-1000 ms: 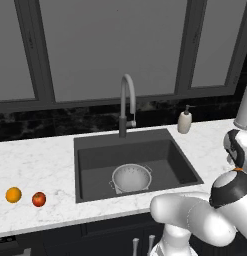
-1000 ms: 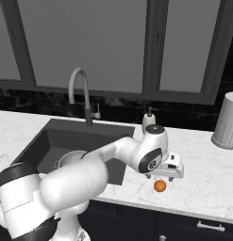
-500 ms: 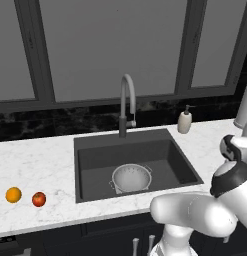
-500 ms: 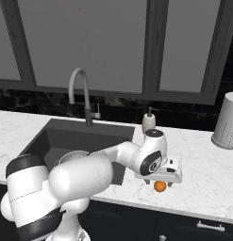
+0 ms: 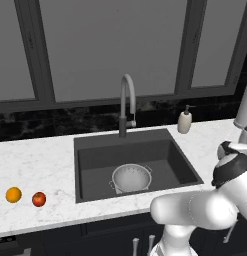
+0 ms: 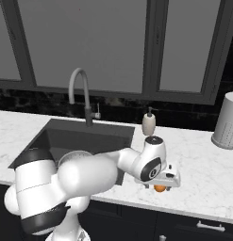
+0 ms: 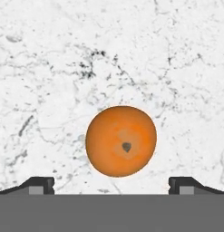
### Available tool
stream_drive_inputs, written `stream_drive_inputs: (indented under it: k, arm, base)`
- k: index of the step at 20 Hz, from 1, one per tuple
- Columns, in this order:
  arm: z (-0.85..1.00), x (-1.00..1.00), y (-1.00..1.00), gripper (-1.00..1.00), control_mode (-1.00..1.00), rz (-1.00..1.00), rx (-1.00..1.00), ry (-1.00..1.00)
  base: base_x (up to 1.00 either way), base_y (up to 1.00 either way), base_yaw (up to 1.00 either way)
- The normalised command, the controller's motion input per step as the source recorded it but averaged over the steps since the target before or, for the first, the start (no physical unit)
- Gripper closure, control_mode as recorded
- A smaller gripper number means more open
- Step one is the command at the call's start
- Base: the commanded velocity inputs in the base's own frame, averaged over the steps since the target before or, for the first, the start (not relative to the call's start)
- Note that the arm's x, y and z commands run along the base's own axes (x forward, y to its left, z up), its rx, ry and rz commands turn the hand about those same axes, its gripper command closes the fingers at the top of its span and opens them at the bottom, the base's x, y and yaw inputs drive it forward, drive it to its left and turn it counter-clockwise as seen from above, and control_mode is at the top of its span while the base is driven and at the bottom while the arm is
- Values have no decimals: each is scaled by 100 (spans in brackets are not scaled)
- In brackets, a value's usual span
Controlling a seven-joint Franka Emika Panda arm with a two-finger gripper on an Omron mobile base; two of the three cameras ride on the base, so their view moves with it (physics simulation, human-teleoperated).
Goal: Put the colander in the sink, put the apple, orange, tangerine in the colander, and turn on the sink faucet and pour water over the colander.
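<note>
The end effector (image 6: 160, 186) stands wide and holds nothing; in the hand view its two finger tips (image 7: 41, 185) are far apart at the bottom edge. It hangs just above the tangerine (image 7: 121, 141), which lies on the white marble tabletop (image 6: 203, 169) to the right of the sink (image 5: 160, 160), between the two tips but not touched by them. From the right base view the fruit (image 6: 159, 188) shows as a small orange spot just under the hand.

The colander (image 5: 131, 178) already sits on the floor of the sink, and it is empty. The apple (image 5: 39, 199) and the orange (image 5: 13, 194) lie side by side on the tabletop, well to the left of the sink. The sink faucet (image 5: 126, 102) gives no water.

So I judge the step in hand is picking up the tangerine, the first fruit. The next move calls for lowering straight down until the tips are on both sides of the fruit, then closing gently, because a round fruit may roll away.

I can read no brand, label or writing anywhere.
</note>
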Motion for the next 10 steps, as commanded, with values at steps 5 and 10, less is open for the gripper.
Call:
stream_drive_inputs:
  k: [5, 10]
  arm:
    - [-15, 27, -15, -100, -100, 2, 1, 0]
    - [-16, 23, -21, -100, -100, 1, 1, 0]
  base:
    - [0, 0, 0]
    - [0, 0, 0]
